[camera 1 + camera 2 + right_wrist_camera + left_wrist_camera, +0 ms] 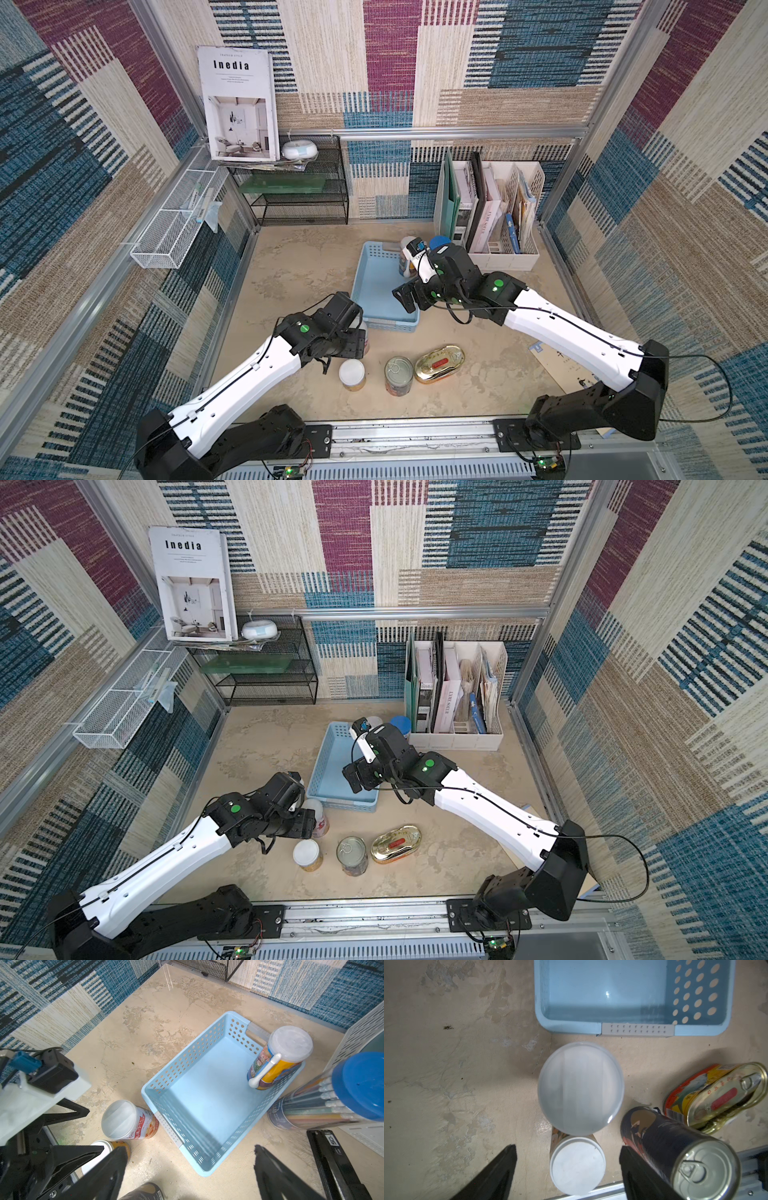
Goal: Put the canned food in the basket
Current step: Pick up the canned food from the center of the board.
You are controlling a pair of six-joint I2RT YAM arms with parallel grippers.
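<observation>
The light blue basket (390, 326) (345, 804) (571, 1026) (182, 1064) lies mid-table. An orange-yellow white-lidded can (278, 1059) (405, 259) stands upright in its far corner. On the table in front of it are a pink can (321, 818) (580, 1088) (128, 1120), a short yellow can (352, 374) (577, 1165), a silver pull-tab tin (399, 374) (685, 1159) and a gold oval tin (439, 363) (720, 1097). My left gripper (360, 338) (569, 1159) hangs open above the pink and short yellow cans and holds nothing. My right gripper (405, 297) (190, 1149) is open and empty over the basket's near right corner.
A clear blue-lidded cylinder of pencils (439, 243) (342, 1093) stands right of the basket, next to a white file organizer (498, 216). A black mesh shelf (299, 187) is at the back left, with a white wire tray (174, 220) on the left wall. Papers (557, 365) lie at the right.
</observation>
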